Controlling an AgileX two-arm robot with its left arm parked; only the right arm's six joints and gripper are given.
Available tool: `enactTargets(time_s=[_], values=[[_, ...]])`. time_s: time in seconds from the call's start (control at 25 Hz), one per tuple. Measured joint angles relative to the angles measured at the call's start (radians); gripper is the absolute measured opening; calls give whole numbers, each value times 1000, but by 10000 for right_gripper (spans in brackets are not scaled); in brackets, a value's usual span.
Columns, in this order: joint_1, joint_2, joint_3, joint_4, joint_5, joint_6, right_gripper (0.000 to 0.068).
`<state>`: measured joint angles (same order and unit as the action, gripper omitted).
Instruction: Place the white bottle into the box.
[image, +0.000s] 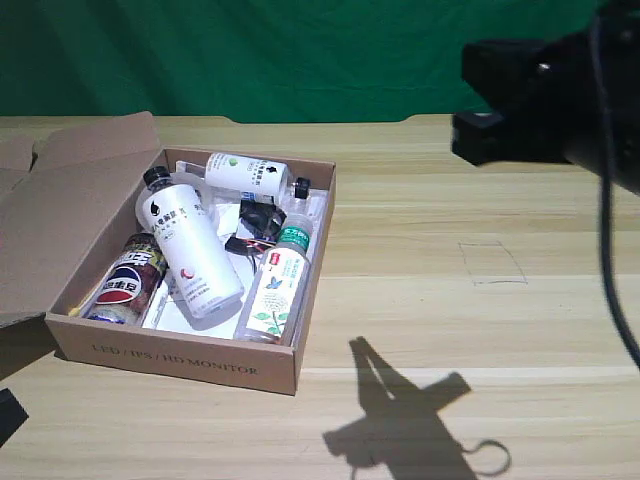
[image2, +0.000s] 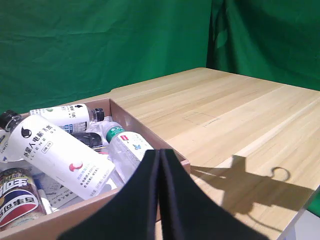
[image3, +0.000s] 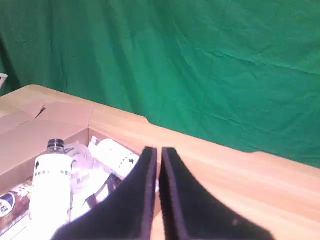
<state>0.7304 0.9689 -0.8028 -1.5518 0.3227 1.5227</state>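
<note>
Lying diagonally inside the cardboard box (image: 175, 362), the white bottle (image: 190, 250) rests between a Pepsi bottle (image: 125, 280) and a green-capped clear bottle (image: 277, 285), cap toward the far wall. Right hand (image3: 158, 151) empty, fingers nearly together, raised well above the desk (image: 460, 300) on the exterior view's right. Judgement: placement looks complete; retreat should keep high and clear of the box rim.

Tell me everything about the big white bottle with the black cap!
The white bottle is fat, plastic-looking, with a black cap, a clear shoulder, black lettering and a small red mark. It lies on its side inside the box, cap toward the back wall, between a dark cola bottle and a slim clear green-capped bottle. Nothing grips it.
</note>
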Motion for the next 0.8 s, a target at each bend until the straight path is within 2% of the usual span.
enactTargets(time_s=[0.16, 0.32, 0.44, 0.64, 0.72, 0.8], values=[[0, -183, 116, 40, 24, -12, 4], [0, -276, 151, 42, 33, -14, 4], [0, -292, 156, 26, 34, -17, 4], [-2, -293, 157, -58, 56, -17, 4], [-45, -311, 161, -63, 49, -16, 4], [-164, -352, 192, -51, 6, -16, 4]])
